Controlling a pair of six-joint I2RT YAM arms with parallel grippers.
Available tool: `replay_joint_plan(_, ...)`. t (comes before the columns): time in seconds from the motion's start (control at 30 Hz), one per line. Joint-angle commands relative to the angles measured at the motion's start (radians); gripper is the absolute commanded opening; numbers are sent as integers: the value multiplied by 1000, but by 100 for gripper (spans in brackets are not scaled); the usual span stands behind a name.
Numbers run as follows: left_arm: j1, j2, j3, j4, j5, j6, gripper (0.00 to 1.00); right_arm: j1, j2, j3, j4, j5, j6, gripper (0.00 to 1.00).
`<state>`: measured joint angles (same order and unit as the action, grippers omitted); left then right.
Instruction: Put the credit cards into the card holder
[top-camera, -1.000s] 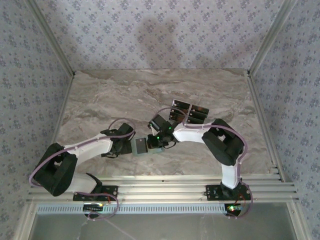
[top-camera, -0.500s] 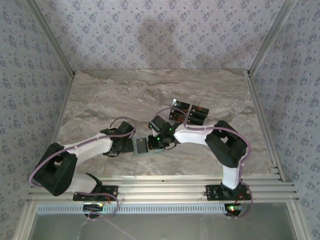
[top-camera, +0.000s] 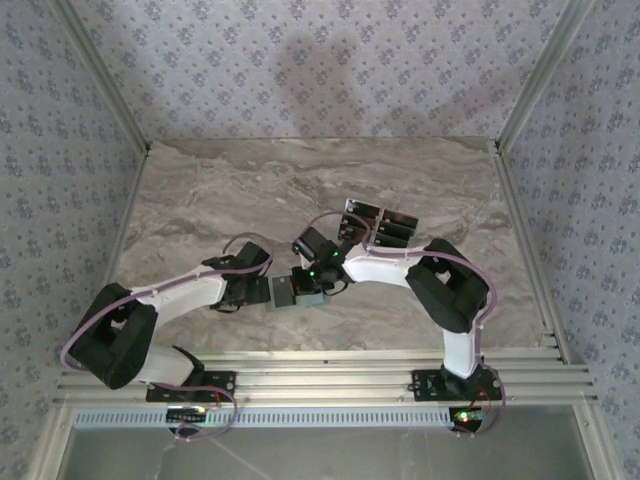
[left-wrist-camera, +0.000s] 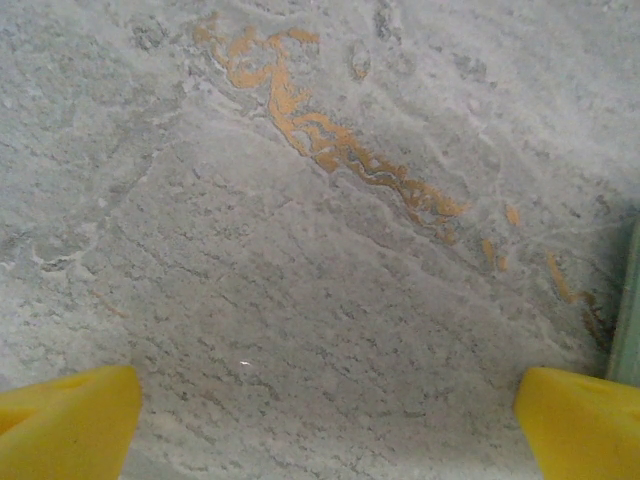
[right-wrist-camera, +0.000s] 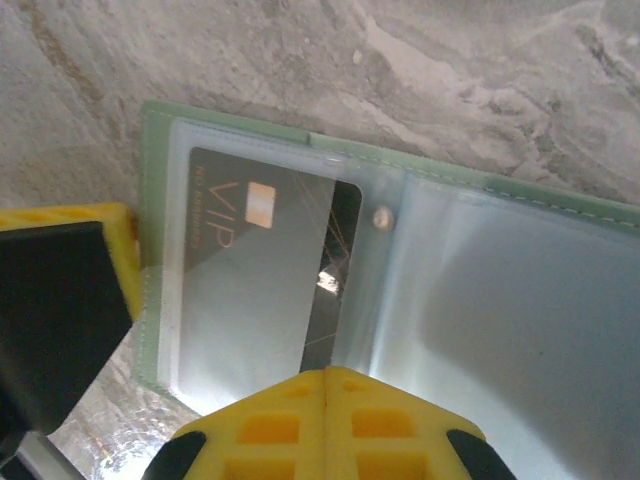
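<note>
Yellow fingertips (left-wrist-camera: 65, 425) of left hand (left-wrist-camera: 320, 435) wide apart above orange-veined marble table (left-wrist-camera: 300, 250), green card holder (left-wrist-camera: 629, 300) edge at right.

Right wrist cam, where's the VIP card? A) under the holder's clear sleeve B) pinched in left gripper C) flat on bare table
A: the VIP card lies under the clear sleeve of the card holder, whose green border shows beside it.

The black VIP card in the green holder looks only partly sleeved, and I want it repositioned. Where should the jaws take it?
Probably the bare dark end of the black VIP card beside the snap stud, coming from the pale green card holder's middle: the rest lies flat under clear plastic.
</note>
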<state>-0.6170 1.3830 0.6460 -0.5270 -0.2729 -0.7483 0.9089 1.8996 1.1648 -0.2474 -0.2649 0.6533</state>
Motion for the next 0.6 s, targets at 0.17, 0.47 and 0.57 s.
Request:
replay_joint_plan(0.17, 0, 25, -16, 53, 24, 5, 98, 19, 60, 62, -25, -14, -16, 5)
replay_joint_plan(0.47, -2, 33, -28, 68, 33, 3, 98, 37, 76, 85, -19, -29, -16, 5)
replay_joint_plan(0.57, -2, 33, -29, 71, 35, 3, 98, 42, 79, 94, -14, -38, -16, 5)
